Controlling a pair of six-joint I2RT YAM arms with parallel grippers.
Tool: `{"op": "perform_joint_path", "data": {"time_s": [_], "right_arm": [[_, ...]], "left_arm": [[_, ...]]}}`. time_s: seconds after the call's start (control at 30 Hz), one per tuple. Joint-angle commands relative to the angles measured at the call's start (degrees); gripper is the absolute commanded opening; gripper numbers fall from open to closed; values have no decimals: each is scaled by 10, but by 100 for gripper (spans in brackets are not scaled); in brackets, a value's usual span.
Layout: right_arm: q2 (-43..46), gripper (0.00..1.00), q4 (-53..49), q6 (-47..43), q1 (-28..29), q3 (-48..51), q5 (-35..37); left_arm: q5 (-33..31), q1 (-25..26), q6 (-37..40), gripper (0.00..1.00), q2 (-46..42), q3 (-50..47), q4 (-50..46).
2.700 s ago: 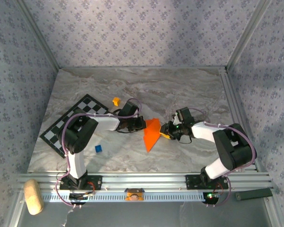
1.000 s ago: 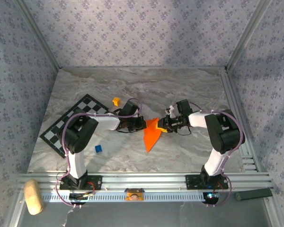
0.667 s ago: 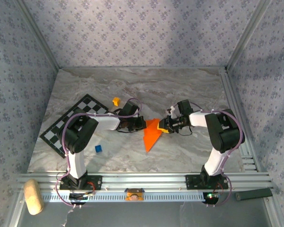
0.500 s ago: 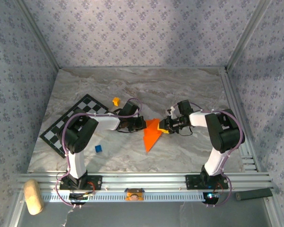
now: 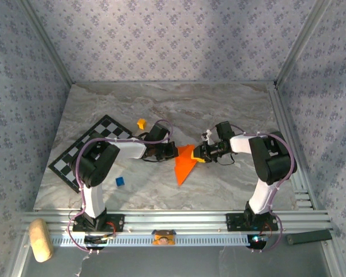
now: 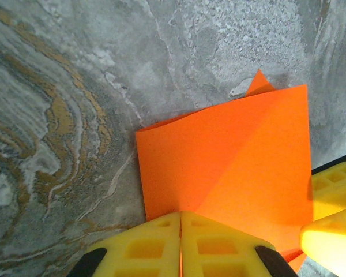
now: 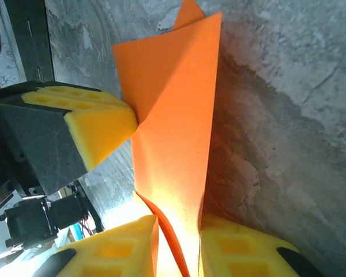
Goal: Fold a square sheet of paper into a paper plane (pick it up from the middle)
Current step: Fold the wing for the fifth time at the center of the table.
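The orange paper (image 5: pixel 185 163), folded to a point, lies mid-table with its tip toward 6 o'clock. The left gripper (image 5: pixel 174 151) meets its top edge from 9 o'clock, fingers (image 6: pixel 144 245) pressed together on the sheet. The right gripper (image 5: pixel 198 154) comes from 3 o'clock, its jaws narrowly apart around a raised flap of paper (image 7: pixel 173 150). A yellow cube (image 5: pixel 141 123) sits at 11 o'clock, a blue cube (image 5: pixel 120 181) at 8 o'clock, beside the checkerboard (image 5: pixel 86 151).

Right pincer (image 5: pixel 200 154) closing on paper (image 5: pixel 184 164)
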State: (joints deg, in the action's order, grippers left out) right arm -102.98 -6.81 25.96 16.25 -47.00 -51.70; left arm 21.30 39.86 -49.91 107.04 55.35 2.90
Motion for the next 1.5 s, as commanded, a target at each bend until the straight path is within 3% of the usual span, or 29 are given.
{"op": "perform_joint_path", "data": {"time_s": [0.0, 0.3, 0.53, 0.63, 0.83, 0.97, 1.23, 1.37, 1.47], "right_arm": [[-12, 23, -20, -17, -3, -14, -16], [-20, 19, -18, -13, 1, -20, -14], [-14, 10, -16, -6, 1, -14, -4], [-4, 6, -8, 10, 1, -7, 0], [32, 3, 53, 90, 4, 24, 16], [60, 3, 86, 163, 7, 46, 54], [84, 2, 109, 260, 14, 65, 97], [87, 2, 115, 280, 17, 65, 97], [92, 2, 123, 291, 18, 64, 95]], "left_arm": [[5, -1, 13, 8, 10, 5, -29], [8, -1, 12, 8, 4, 2, -18], [3, -3, 13, 10, -4, -4, -18], [-12, -3, 11, 16, -28, -22, -1], [-45, 0, 34, 43, -90, -39, 2], [-67, 10, 60, 44, -117, -41, -4], [-124, 70, 128, 45, -147, -48, -22], [-196, 126, 180, 46, -142, -28, -71], [-290, 180, 221, 46, -131, -3, -120]]}}
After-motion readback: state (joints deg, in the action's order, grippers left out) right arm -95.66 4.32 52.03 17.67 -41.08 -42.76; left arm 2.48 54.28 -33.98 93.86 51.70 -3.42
